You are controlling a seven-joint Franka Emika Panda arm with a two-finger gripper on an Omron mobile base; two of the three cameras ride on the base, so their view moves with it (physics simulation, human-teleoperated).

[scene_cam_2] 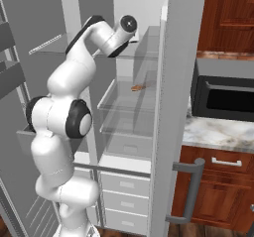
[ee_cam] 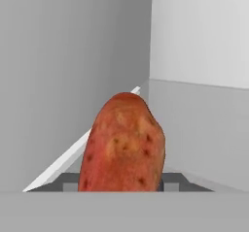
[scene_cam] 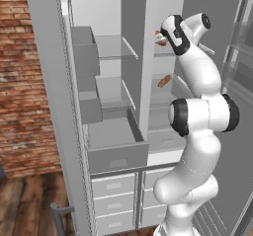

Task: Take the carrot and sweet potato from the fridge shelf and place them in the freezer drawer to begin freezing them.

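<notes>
arm (scene_cam: 197,126): white, rounded segs | joints: dark bands | markings: prob. none

A rounded red-orange sweet potato (ee_cam: 124,146) bears dark red pits and yellowish patches; the box-like freezer drawer (scene_cam: 117,157) is plain grey

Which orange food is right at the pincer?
The sweet potato, a red-orange lump looming just ahead of the pincer; the brownish elongated piece lies one shelf lower.
</notes>
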